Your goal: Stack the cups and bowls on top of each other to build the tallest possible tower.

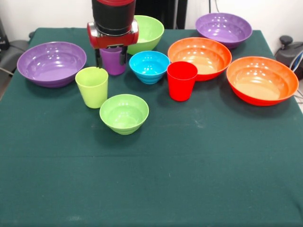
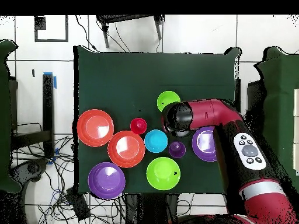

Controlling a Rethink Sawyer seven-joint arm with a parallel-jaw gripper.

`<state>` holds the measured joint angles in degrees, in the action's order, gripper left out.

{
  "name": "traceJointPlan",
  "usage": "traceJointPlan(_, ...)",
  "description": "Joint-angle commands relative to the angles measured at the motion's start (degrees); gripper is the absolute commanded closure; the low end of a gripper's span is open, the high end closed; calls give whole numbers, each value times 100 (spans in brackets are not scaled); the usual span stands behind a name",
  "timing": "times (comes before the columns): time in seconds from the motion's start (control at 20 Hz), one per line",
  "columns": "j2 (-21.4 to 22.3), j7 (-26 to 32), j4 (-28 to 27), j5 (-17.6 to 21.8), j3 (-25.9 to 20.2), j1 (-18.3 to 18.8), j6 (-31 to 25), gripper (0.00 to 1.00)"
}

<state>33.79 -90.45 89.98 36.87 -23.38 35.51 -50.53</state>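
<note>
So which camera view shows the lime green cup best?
The front view. There the lime-green cup stands upright and unobstructed on the green cloth, its rim, wall and open mouth all visible. In the overhead view the arm hides it, so it does not show at all.

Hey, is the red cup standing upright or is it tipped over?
Upright. The red cup stands on its base on the table, open mouth facing up.

Green-clothed table [image 2: 117, 70] on cable-strewn tiled floor [image 2: 41, 163]
</note>
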Motion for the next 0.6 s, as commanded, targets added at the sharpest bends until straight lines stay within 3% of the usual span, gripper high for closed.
traceJointPlan(0.05,-364,1050,-331,322,-286,34,30,0)
traceJointPlan(0.6,-474,1213,-489,330,-377,78,27,0)
